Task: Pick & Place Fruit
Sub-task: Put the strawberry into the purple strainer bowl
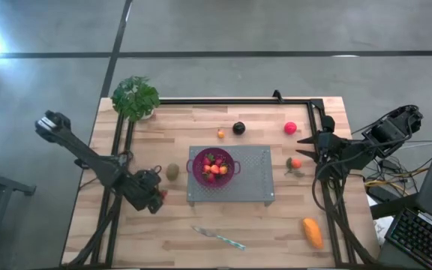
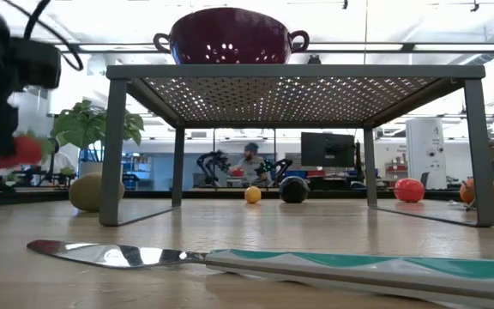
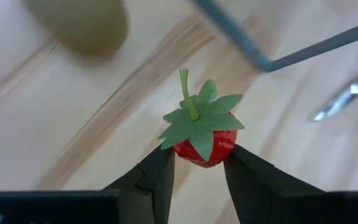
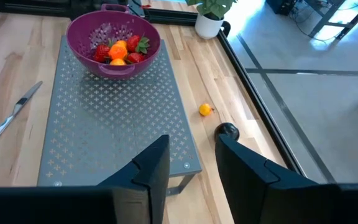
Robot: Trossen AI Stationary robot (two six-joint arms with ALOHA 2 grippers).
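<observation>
A: Left tool [image 3: 199, 163], at the end of a dark arm over the near left part of the pale wooden counter [image 1: 261, 232], is clamped on a small red toy strawberry with a green leafy cap [image 3: 202, 132]. Its two dark fingers [image 3: 157, 180] press the berry from both sides.

B: Where is the other tool?

A: Right tool [image 4: 191, 163] hangs above the right side of the counter. Its fingers stand apart with nothing between them.

B: And the rest of the fruit?

A: A purple plastic colander with two handles [image 1: 233, 171] stands on a grey perforated metal rack [image 1: 253, 184] in the middle of the counter. Several red strawberries and orange pieces [image 4: 118, 51] lie inside it. An olive-green kiwi [image 1: 172, 172] lies on the wood just left of the rack. Behind the rack lie a tiny orange ball [image 1: 220, 133] and a dark round plum [image 1: 238, 128], close together. A pink-red ball [image 1: 290, 127] sits farther right. An orange-red fruit with green leaves [image 1: 295, 163] lies right of the rack, just under the right arm. A larger oblong orange fruit [image 1: 313, 232] lies near the front right corner.

B: Anything else on the counter?

A: A slim silver knife with a teal handle [image 1: 219, 238] lies in front of the rack. A leafy green plant in a white pot [image 1: 135, 97] stands at the far left corner.
</observation>
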